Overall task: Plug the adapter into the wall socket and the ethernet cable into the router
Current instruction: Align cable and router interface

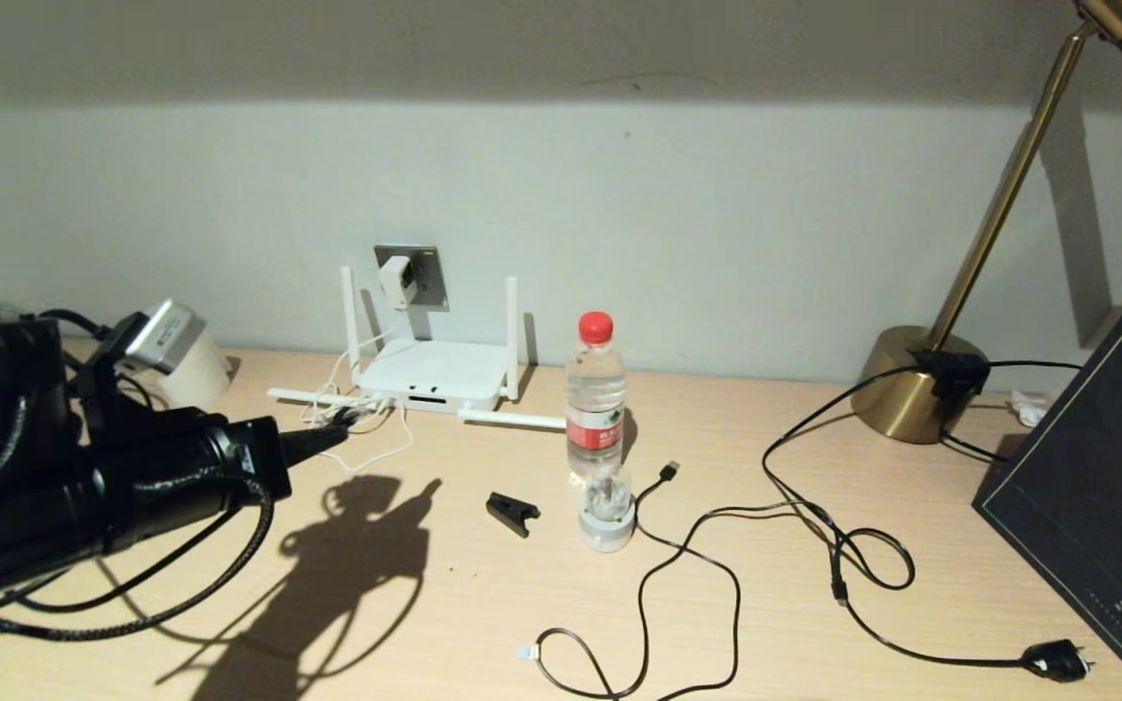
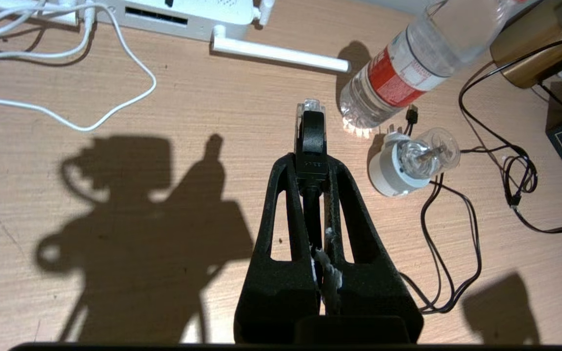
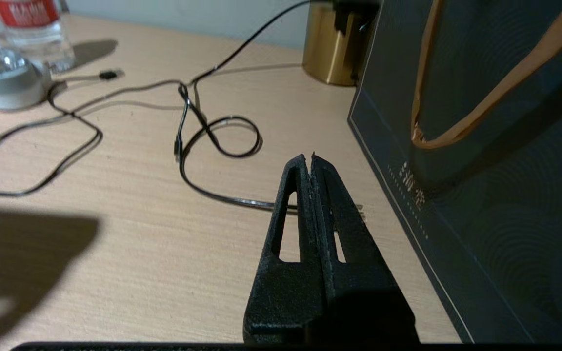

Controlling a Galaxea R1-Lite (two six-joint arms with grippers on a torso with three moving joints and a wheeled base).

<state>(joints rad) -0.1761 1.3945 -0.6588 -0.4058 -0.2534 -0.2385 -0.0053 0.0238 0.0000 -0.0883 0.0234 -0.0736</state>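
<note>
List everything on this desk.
adapter: 1, white, on wall socket
wall socket: 1, grey, behind router
router: 1, white, by wall
ethernet cable: 1, black, in left gripper
bottle: 1, clear, desk middle
bulb: 1, clear, before bottle
clip: 1, black, beside bulb
USB cable: 1, black, desk front
lamp: 1, brass, far right
lamp cord: 1, black, right
bag: 1, dark, right edge
left gripper: 1, black, before router
right gripper: 1, black, beside bag

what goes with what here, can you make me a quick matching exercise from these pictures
Things:
1. adapter
2. ethernet cable
3. right gripper
4. water bottle

States:
A. stands upright on the desk
B. shut on nothing, over the desk beside a dark bag
C. sits in the wall socket
D. plug clamped in the left gripper

Pairs: 1-C, 2-D, 3-B, 4-A
</note>
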